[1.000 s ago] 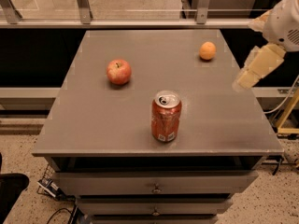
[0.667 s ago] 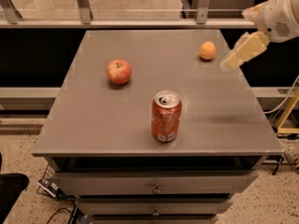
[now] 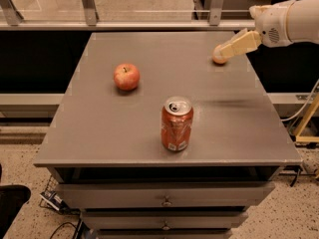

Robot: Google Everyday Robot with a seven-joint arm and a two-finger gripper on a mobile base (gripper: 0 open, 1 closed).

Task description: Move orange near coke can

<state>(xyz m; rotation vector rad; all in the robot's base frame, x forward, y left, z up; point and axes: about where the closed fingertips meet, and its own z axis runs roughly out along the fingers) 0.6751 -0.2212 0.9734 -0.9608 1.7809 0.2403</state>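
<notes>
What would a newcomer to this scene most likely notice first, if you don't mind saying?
Probably the red can standing upright near the front middle of the grey table. Next comes the pale end effector at the far right, partly covering the orange. A red apple sits alone on the left.

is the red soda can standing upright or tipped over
Upright: the red aluminium soda can stands on its base, silver top and pull tab facing up. The gripper is apart from it, at the small round orange.
</notes>
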